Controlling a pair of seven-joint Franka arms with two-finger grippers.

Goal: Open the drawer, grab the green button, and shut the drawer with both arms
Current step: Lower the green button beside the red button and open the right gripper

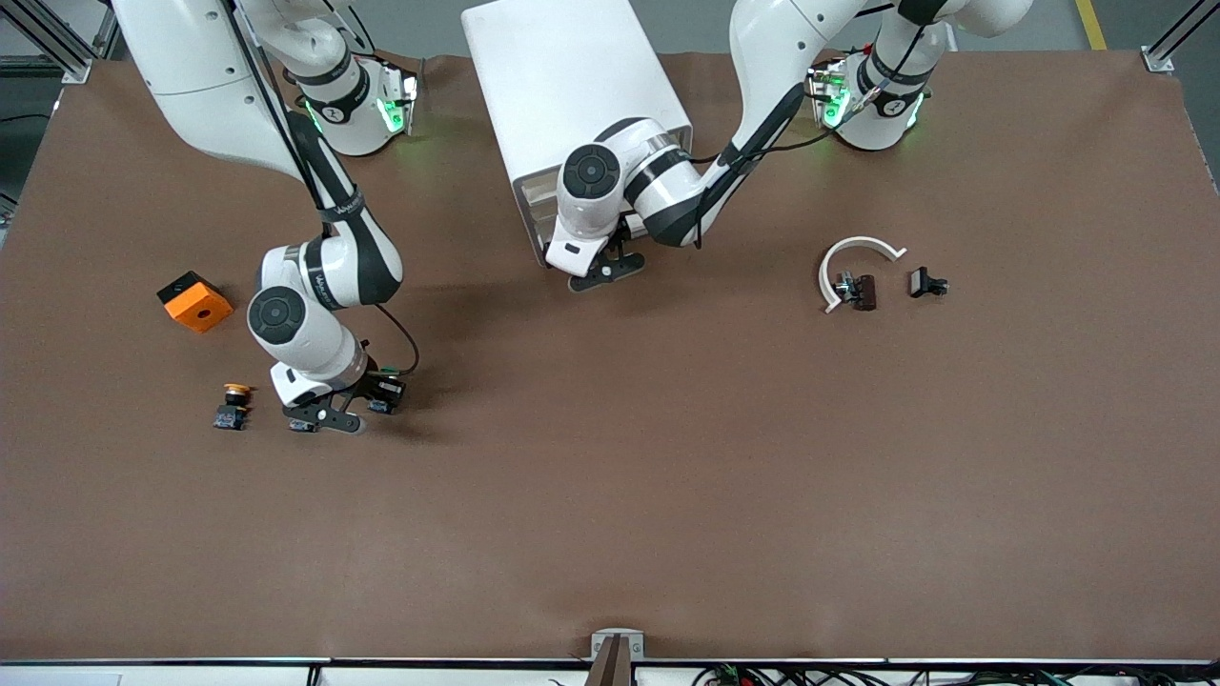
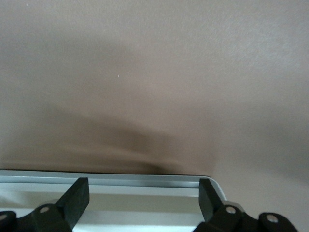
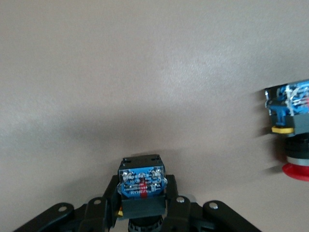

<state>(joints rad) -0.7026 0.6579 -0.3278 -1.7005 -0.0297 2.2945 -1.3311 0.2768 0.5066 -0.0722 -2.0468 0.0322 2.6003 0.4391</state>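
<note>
Two white arms work over the tabletop (image 1: pixel 610 495). The left claw (image 2: pixel 144 195) stands spread wide at the front edge of the white drawer cabinet (image 1: pixel 572 86); to close the drawer well, push square and slow. The right claw (image 3: pixel 143 210) is clamped on one button (image 3: pixel 142 186), low over the tabletop. One other button (image 3: pixel 289 130), red-capped, lies just beside that claw.

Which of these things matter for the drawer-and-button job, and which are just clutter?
Job: drawer cabinet; button held in the right gripper; left gripper, open at the cabinet's front.
Lying about: orange block; orange-capped button; white curved piece; two small dark parts beside it.
</note>
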